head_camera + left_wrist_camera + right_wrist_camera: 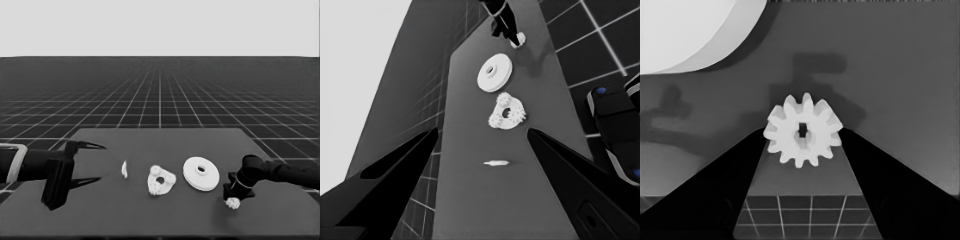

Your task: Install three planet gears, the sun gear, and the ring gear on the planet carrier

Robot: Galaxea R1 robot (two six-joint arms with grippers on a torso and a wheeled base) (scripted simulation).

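Left arm (pixel 30 165): black near gripper, pale grey band at frame's left edge. Right arm (pixel 280 172): black, apparently jointed; fingers pointed.

Pretty much everything's white on dark here: the toothed gear (pixel 803 130) is white with a small dark centre hole, and the larger round part (pixel 201 173) is plain white too. Table (pixel 150 210) is flat dark grey, and the floor (pixel 160 90) behind it is dark with a pale grid.
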